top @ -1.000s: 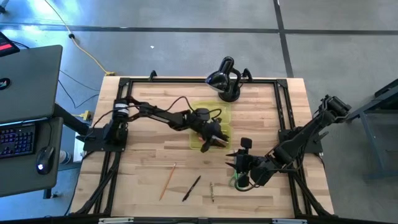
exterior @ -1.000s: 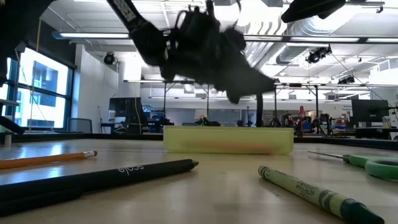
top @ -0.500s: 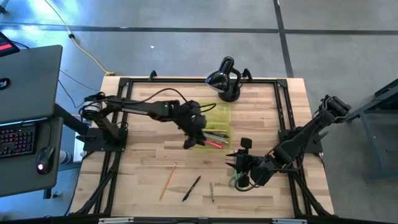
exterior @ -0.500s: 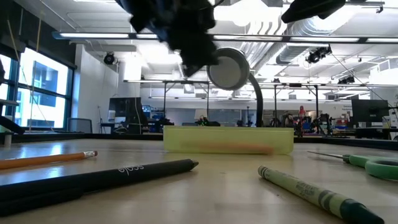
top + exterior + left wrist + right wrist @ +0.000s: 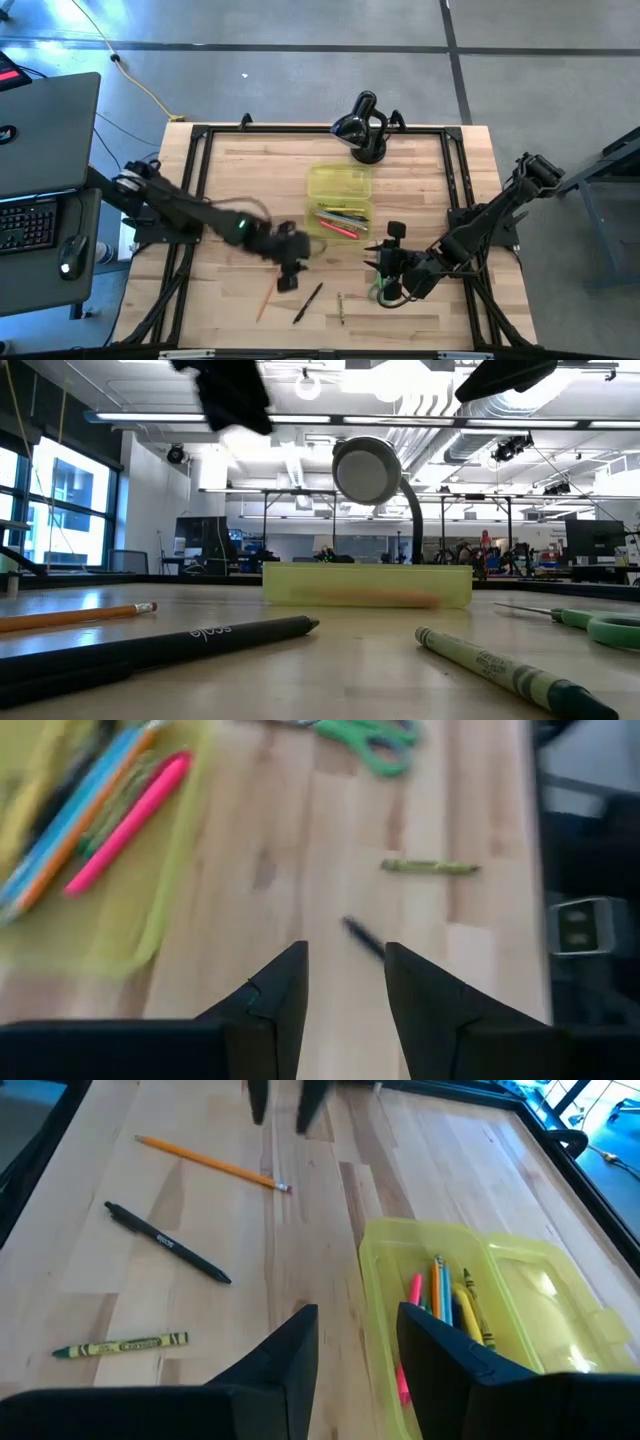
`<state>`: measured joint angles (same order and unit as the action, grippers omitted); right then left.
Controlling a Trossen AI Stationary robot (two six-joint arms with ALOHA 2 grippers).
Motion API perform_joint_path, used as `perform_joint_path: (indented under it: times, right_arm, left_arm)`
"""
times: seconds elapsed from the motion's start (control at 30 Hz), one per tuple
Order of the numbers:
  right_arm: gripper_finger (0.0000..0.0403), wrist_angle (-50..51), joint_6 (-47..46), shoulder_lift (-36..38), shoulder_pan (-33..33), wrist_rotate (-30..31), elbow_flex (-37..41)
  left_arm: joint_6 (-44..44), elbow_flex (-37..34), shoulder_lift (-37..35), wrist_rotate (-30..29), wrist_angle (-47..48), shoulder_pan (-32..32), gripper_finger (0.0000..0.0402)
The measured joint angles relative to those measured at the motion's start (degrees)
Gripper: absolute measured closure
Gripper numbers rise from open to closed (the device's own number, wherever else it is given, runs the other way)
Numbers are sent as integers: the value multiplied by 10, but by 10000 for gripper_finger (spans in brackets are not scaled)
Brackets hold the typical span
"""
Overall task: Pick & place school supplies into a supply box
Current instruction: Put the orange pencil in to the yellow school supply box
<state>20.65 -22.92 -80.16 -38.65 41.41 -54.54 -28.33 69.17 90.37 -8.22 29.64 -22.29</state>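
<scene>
The translucent yellow-green supply box (image 5: 340, 205) lies open mid-table, with pink, orange and blue pens in its tray (image 5: 95, 840). On the wood near the near edge lie an orange pencil (image 5: 268, 292), a black pen (image 5: 307, 303) and a green crayon (image 5: 341, 310). The green-handled scissors (image 5: 384, 292) lie right of them. My left gripper (image 5: 287, 275) hangs open above the table between the pencil and the black pen (image 5: 362, 938). My right gripper (image 5: 386, 266) waits open just beyond the scissors, pointing at the box (image 5: 470, 1310).
A black domed lamp (image 5: 360, 128) stands at the far edge behind the box. A dark frame (image 5: 200, 135) rims the tabletop. A laptop (image 5: 50, 130) sits off the table's left side. Bare wood (image 5: 240, 190) lies left of the box.
My left gripper has swung away from above the box, toward the near edge and the left, and now hangs over the pencil and black pen. A pink pen shows in the tray where the gripper stood. My right arm has kept still.
</scene>
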Motion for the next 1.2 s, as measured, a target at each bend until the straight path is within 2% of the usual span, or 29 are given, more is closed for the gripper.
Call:
perform_joint_path:
  times: [0.2,0.3,0.4,0.43,0.5,0.7,0.8,1.0,1.2]
  right_arm:
    - [285,2,0,0,0,0,0]
    - [285,5,0,0,0,0,0]
    - [285,5,0,0,0,0,0]
    - [285,5,0,0,0,0,0]
    - [285,5,0,0,0,0,0]
    - [285,5,0,0,0,2,0]
    - [285,6,8,0,0,2,0]
    - [285,6,11,0,0,2,0]
    - [285,10,10,0,0,3,0]
  left_arm:
    - [-211,0,-2,-292,85,-146,236]
    - [-306,-12,-2,-451,92,-204,236]
    - [-371,-32,-2,-556,92,-241,236]
    - [-388,-39,-2,-569,89,-249,236]
    - [-411,-54,-2,-559,81,-256,236]
    - [-451,-102,17,-467,-40,-257,236]
    - [-443,-106,31,-432,-49,-250,236]
    - [-441,-106,36,-446,-53,-250,236]
    - [-455,-104,35,-496,-50,-266,236]
